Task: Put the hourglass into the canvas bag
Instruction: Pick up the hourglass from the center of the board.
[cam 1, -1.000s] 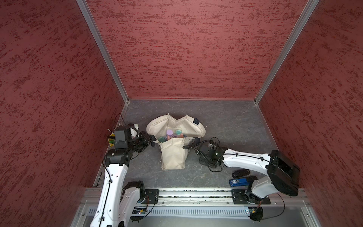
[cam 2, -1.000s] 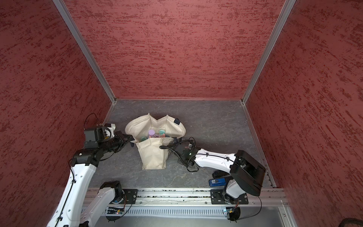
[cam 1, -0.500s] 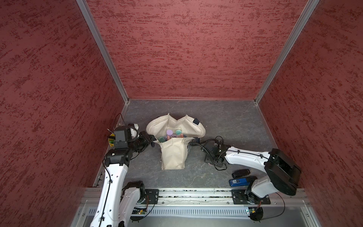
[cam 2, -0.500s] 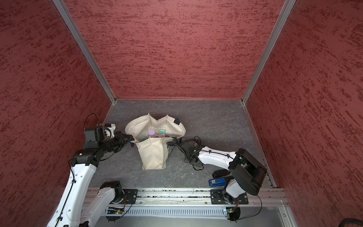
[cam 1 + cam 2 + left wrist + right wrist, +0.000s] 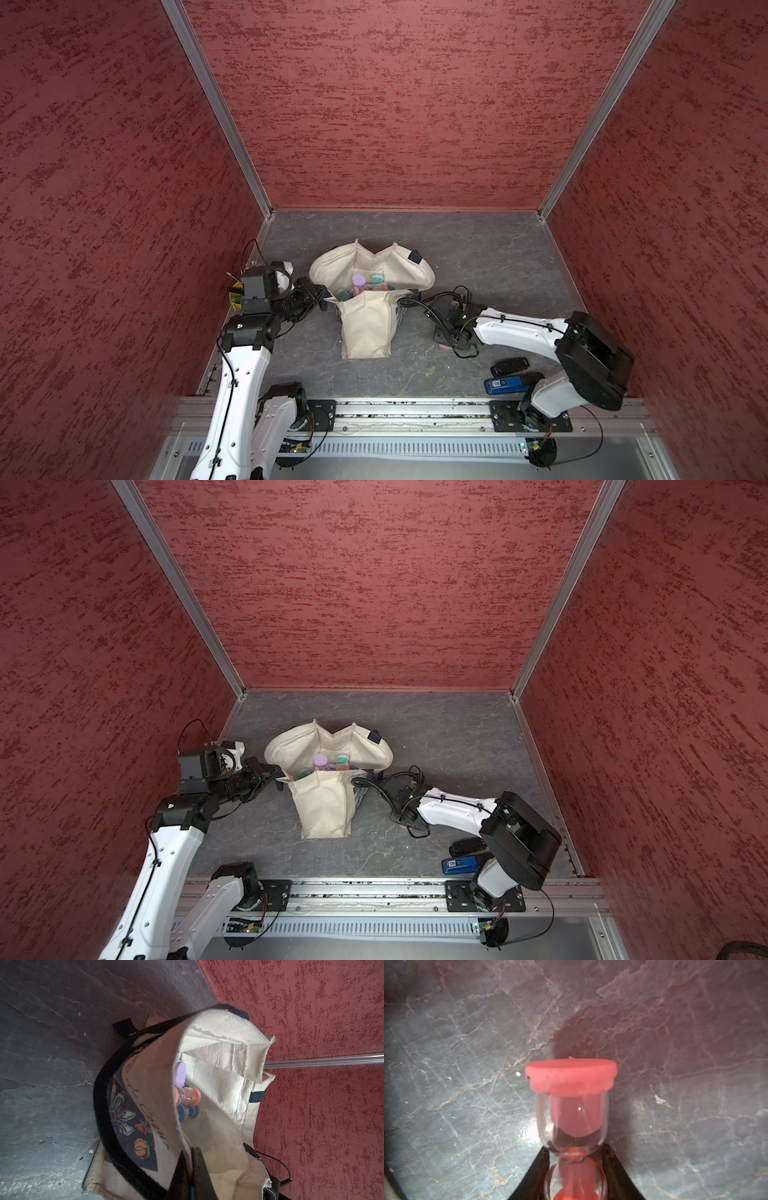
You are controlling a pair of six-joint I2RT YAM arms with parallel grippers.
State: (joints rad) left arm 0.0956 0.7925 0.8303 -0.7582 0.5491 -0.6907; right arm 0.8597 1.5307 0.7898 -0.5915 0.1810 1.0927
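Right wrist view is showing the right gripper clenching a pink hourglass at its neck. Left wrist view is showing the left gripper pinching the canvas bag rim. In both top views, that hourglass is appearing at the canvas bag's 4 o'clock, outside it.

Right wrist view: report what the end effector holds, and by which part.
The right end effector grips the pink hourglass at its narrow glass waist, one finger on each side, with the pink cap pointing away from it.

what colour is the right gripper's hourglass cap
Coral pink hourglass cap, best in the right wrist view.
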